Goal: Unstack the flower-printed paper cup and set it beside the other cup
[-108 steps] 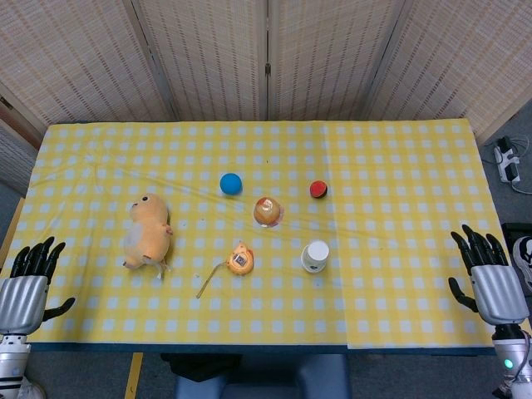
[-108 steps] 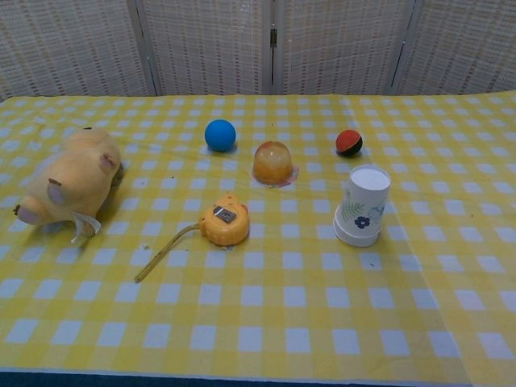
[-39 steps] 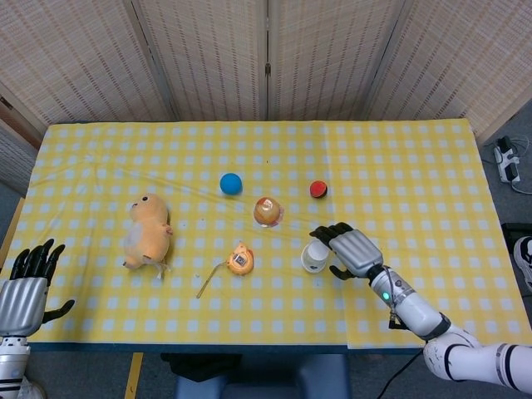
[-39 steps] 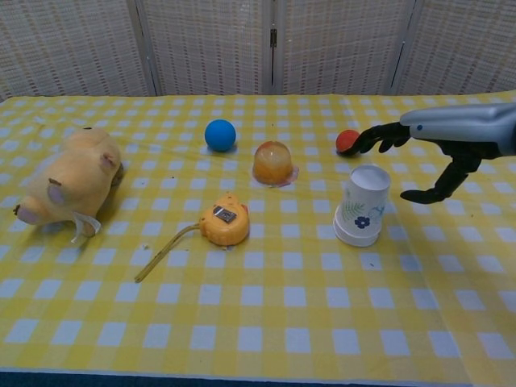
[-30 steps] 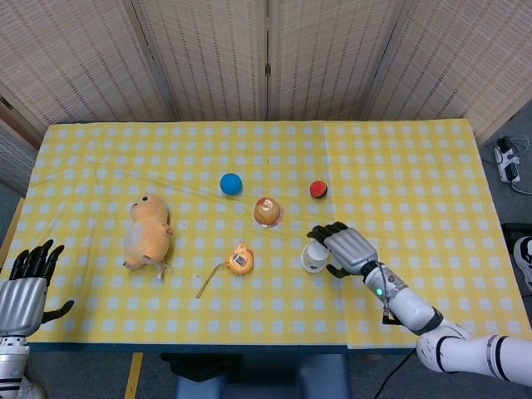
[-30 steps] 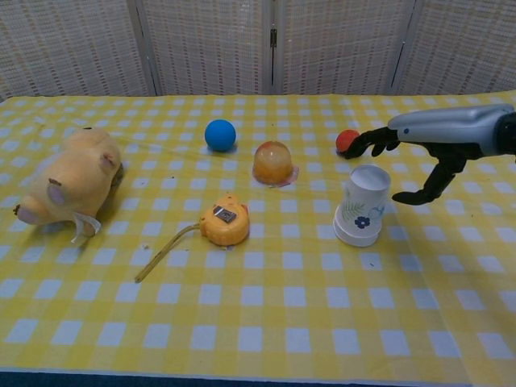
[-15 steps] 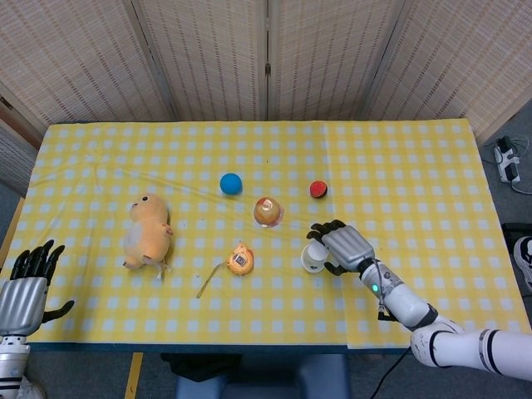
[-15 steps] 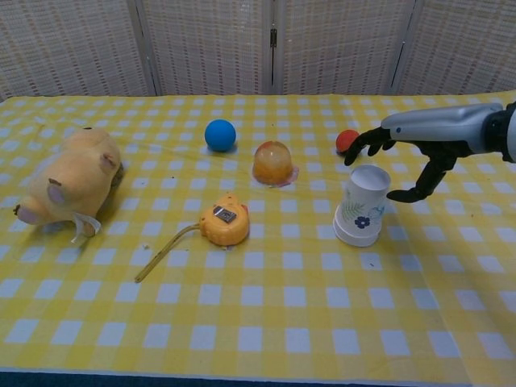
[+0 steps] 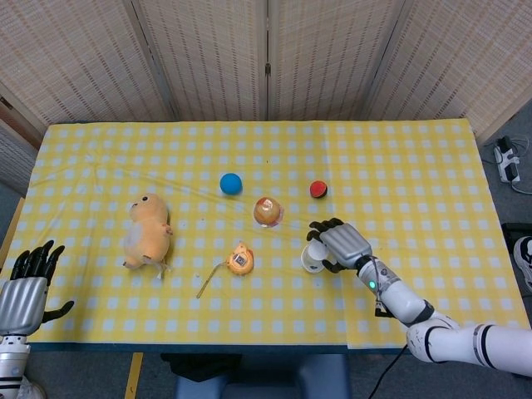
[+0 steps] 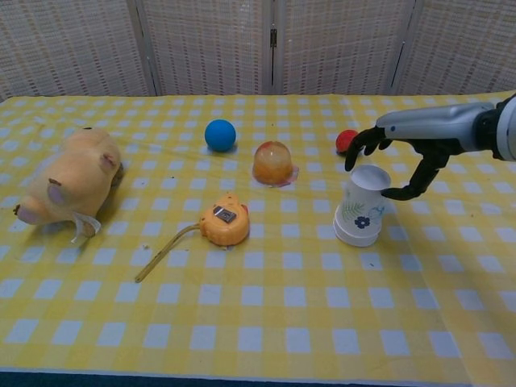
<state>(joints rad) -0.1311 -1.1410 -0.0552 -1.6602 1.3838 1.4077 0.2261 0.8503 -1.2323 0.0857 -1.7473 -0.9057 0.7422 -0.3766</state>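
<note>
The flower-printed paper cup (image 10: 363,205) stands upside down on the other cup (image 10: 355,235), toward the table's right near corner. The right hand (image 10: 403,153) hovers around its top, fingers partly closed. A squeeze too low would likely pinch both cups and lift them together; too hard, and the thin paper would buckle. The left hand (image 9: 25,287) hovers open by the left near corner.

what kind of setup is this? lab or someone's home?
Most likely a lab test bench: a table under a yellow checked cloth, woven screens closing off the back, and unrelated props laid out apart, such as a plush toy, balls and stacked paper cups.
</note>
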